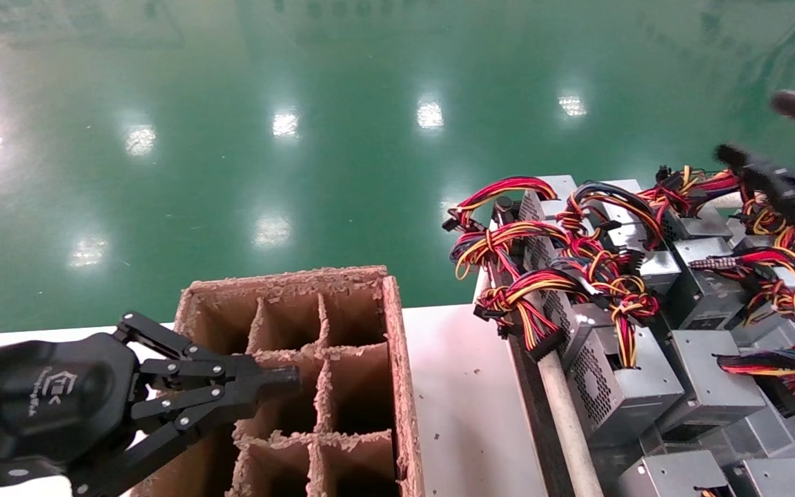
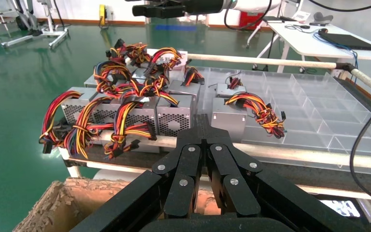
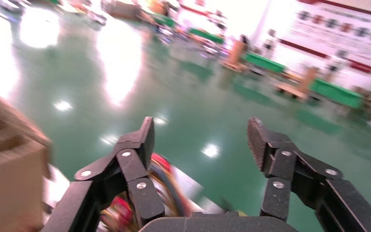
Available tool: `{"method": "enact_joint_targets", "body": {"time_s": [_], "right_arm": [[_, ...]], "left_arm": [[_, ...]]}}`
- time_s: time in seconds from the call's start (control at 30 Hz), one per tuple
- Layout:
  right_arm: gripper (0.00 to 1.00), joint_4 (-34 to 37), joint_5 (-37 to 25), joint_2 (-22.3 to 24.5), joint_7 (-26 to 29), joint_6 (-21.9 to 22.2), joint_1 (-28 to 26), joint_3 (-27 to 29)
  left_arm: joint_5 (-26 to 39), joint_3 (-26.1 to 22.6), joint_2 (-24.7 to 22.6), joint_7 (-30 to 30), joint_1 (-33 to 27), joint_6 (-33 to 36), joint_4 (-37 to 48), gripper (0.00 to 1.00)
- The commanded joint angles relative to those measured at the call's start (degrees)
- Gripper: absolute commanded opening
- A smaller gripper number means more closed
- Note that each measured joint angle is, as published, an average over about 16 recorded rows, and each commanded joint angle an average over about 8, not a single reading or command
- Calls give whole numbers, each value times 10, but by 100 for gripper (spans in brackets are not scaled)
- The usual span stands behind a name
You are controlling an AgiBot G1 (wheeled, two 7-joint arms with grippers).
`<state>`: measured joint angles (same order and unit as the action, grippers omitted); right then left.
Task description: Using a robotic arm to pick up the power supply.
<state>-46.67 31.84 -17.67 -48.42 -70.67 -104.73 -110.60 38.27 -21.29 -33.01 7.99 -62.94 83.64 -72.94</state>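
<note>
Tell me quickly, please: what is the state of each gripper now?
Left gripper: closed, empty, over the cardboard crate.
Right gripper: open, empty, above the power supplies.

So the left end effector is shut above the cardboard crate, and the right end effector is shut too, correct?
Only partly. The left end effector is shut above the cardboard crate, but the right end effector is open: the right wrist view shows its fingers spread wide apart, holding nothing.

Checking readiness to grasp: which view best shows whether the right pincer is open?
The right wrist view: the right pincer fills it, fingers spread wide with floor between. The head view catches only its blurred tips at the edge; the left wrist view shows it dark and distant.
</note>
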Motion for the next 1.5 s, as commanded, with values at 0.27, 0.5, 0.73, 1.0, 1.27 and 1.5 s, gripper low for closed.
{"method": "enact_joint_targets", "body": {"time_s": [0.27,0.5,0.73,1.0,1.27,1.5], "right_arm": [[100,-45,-122,-28,98,-25,72,157],[100,-80,-217,-51,175,-45,128,279],[100,-115,-313,-73,251,-64,183,401],[100,-154,-422,-99,339,-86,247,541],[100,-194,-532,-125,427,-108,311,682],[100,-229,-626,-147,503,-128,367,804]], "left_arm": [[0,0,0,0,0,0,0,67],[0,0,0,0,0,0,0,100],[0,0,0,0,0,0,0,100],[0,0,0,0,0,0,0,100],[0,0,0,0,0,0,0,100],[0,0,0,0,0,0,0,100]]}}
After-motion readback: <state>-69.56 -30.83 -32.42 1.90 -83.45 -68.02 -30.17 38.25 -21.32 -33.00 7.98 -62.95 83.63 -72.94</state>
